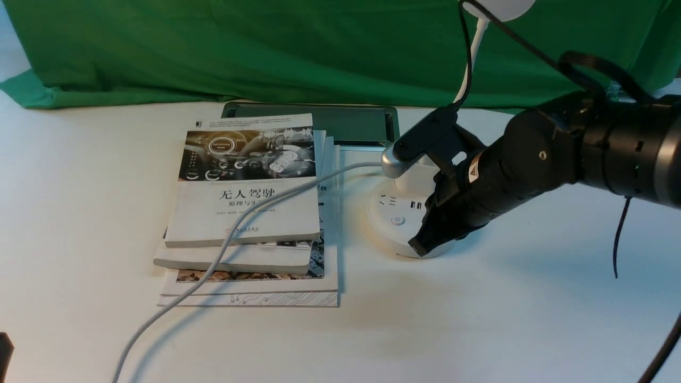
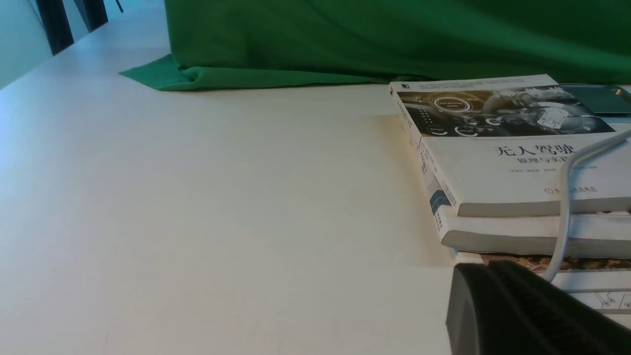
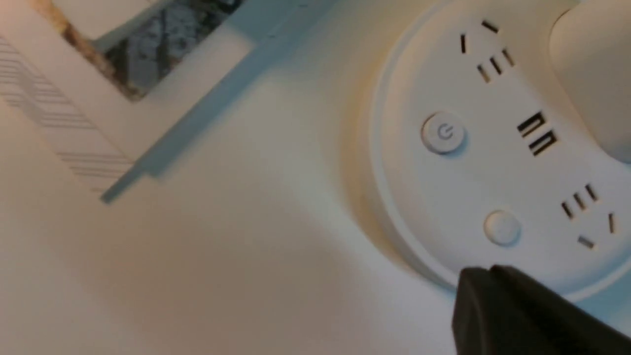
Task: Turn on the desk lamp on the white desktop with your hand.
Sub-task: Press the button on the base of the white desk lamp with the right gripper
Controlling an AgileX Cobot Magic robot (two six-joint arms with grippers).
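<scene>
Remotely, I see the desk lamp standing on the white desktop, just right of the stacked books. Its round base lies flat; its thin neck rises upright from the base's far side to the head at the top edge. My right hand, jaws pressed together and gripping nothing, tilts down over the base's near right rim, just beside the plain button, 1 of 2.

The right arm reaches in, right hand closed

The thick black right arm comes in from the right and tips down to the left. Its right hand is pinched tight, pointy tip aimed down. Only one dark finger of the left hand shows, but it is closed on nothing.
</scene>
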